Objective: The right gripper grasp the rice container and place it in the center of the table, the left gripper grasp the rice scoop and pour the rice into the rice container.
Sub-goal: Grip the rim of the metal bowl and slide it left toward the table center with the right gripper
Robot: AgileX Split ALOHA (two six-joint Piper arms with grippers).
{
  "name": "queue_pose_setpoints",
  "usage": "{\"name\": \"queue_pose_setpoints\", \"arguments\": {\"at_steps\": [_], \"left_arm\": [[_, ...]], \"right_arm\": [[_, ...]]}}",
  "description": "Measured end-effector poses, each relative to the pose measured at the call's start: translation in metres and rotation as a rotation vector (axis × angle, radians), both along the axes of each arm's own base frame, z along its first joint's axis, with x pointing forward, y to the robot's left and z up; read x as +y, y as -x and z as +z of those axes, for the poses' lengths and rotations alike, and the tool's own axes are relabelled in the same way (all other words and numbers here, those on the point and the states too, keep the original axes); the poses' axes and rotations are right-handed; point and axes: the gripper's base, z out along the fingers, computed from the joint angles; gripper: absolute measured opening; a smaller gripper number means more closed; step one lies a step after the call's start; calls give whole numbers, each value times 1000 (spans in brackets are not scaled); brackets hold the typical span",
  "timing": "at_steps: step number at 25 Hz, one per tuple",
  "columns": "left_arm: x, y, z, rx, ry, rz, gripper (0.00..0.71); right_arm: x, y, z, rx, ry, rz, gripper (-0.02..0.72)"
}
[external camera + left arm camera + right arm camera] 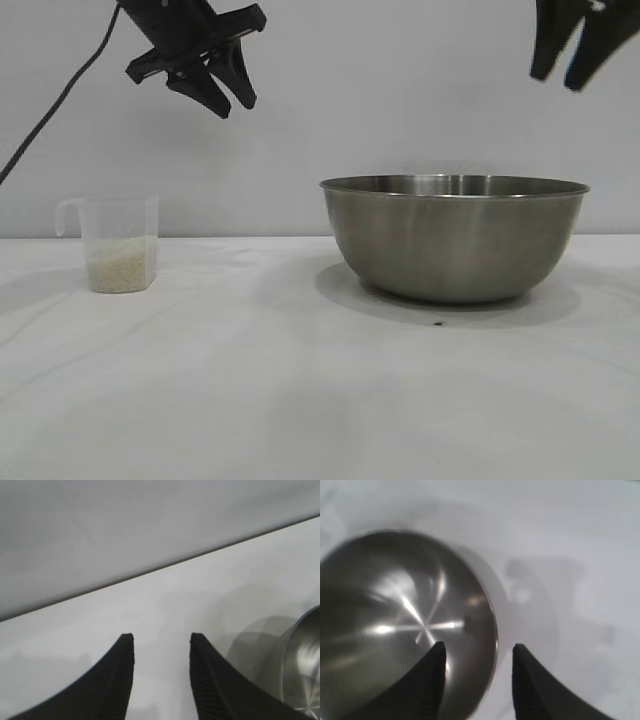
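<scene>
Above the steel rice container (455, 238) on the table (300, 400), my right gripper (476, 652) hangs spread astride its rim; a shallow bite could tip it. Left gripper (228, 85), spread, hovers above the rice scoop (118, 243).

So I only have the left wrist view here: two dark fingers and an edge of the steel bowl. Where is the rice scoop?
Observer: The rice scoop stands upright at the table's left side, untouched.
Operator: Any rice in it?
Observer: Yes, the rice fills its lower part.
Operator: And the bowl, empty?
Observer: The right wrist view shows the rice container holds no rice.
Operator: Where's the right arm?
Observer: The right gripper hangs open above the container's right rim; the left gripper is open too.
</scene>
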Motion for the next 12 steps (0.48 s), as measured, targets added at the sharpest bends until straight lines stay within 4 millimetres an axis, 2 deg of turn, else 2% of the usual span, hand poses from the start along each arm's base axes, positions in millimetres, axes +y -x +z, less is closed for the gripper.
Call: {"name": "queue_pose_setpoints", "arguments": {"at_steps": [3,7,12], "left_arm": [[0,0,0,0,0,0,211],[0,0,0,0,0,0,211],[0,0,1,-2,0,0,211]], "right_arm": [[-2,9,-24,86,20,3,257],[-3,17,-43,149,29,1,257],[-2,11,-61,151,24,-17,257]]}}
